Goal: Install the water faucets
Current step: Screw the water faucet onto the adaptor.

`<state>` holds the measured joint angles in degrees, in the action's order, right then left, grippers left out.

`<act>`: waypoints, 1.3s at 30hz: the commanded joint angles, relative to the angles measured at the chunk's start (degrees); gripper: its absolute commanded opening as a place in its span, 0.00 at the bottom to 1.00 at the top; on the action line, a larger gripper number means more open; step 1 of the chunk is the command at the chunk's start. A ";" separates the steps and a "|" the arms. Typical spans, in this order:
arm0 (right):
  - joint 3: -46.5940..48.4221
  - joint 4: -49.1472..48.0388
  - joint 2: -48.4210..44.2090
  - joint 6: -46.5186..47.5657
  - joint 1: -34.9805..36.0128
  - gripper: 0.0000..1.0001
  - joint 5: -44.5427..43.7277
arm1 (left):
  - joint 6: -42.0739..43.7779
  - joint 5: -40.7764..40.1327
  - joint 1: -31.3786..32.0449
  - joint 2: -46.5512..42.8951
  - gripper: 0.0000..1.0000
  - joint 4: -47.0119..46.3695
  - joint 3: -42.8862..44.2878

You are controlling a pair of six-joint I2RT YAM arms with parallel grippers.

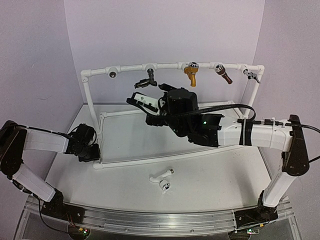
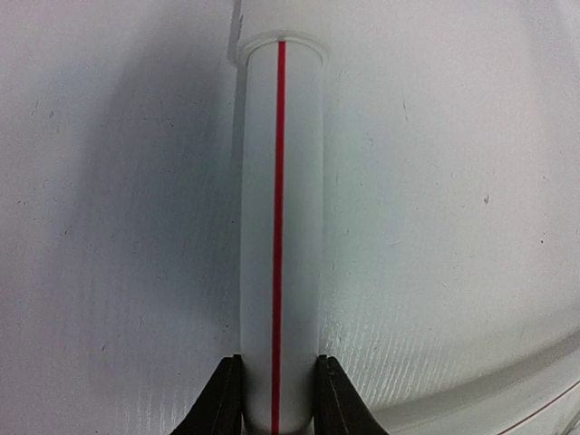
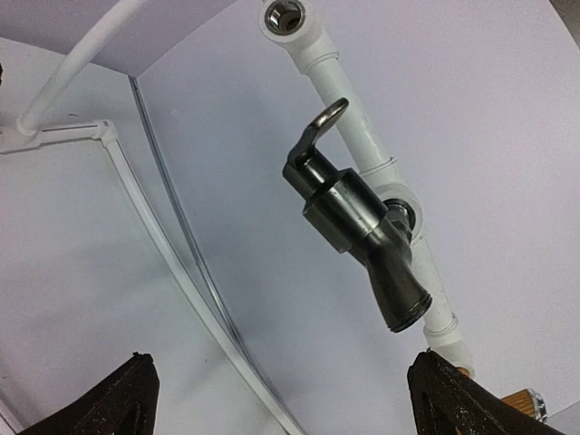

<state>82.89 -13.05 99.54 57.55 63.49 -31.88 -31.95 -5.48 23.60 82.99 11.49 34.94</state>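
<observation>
My right hand [image 3: 285, 399] is spread wide, holding nothing, and the dark faucet [image 3: 362, 236] sits dead ahead between the fingers' line but clear of both, plugged into the top rail [image 3: 319, 68] with its long axis slanting lever-to-spout. The left hand [image 2: 278, 394] is clamped on the frame's base pipe [image 2: 278, 181], so I reckon the right one goes for the dark faucet, with the white faucet [image 1: 161, 176] lying on the tabletop [image 1: 215, 185] near the front, well apart from both hands. Can't tell how far the dark one is threaded in, and the white one's too small to read its knob end.
</observation>
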 commanded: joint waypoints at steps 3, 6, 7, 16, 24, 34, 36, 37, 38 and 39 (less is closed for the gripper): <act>5.96 -10.04 2.22 14.65 -0.35 0.98 -1.83 | 2.97 10.56 2.50 3.76 0.00 -3.91 2.92; 9.24 -10.24 4.76 18.14 -0.67 0.98 -0.47 | 3.26 10.58 2.75 4.48 0.00 -3.99 3.63; 10.42 -10.24 5.76 19.28 -0.82 0.98 -0.30 | 3.41 10.79 2.83 4.54 0.00 -4.21 3.63; 20.42 -10.23 14.73 25.24 -3.40 0.97 -1.09 | 4.08 10.43 3.04 3.24 0.00 -4.37 2.36; 27.85 -10.18 20.55 26.52 -4.59 0.82 -2.70 | 3.99 10.46 3.06 2.35 0.00 -4.70 1.62; 31.35 -8.99 23.04 16.06 -4.59 0.51 -6.38 | 4.09 10.64 3.06 2.18 0.00 -4.97 1.44; 32.50 -8.98 24.03 13.46 -4.58 0.43 -8.23 | 4.09 10.67 3.08 2.18 0.00 -4.99 1.45; 33.08 -9.03 24.55 12.63 -4.60 0.42 -9.17 | 4.12 10.69 3.13 2.18 0.00 -4.99 1.45; 33.51 -9.23 25.05 11.62 -4.58 0.40 -10.22 | 4.16 10.76 3.13 2.18 0.00 -4.99 1.44; 33.86 -9.54 25.48 10.48 -4.55 0.38 -11.11 | 4.17 10.83 3.07 2.18 0.00 -4.99 1.44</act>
<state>113.08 -20.56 123.03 75.79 59.25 -37.60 -29.78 -5.30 23.66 84.49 12.36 36.73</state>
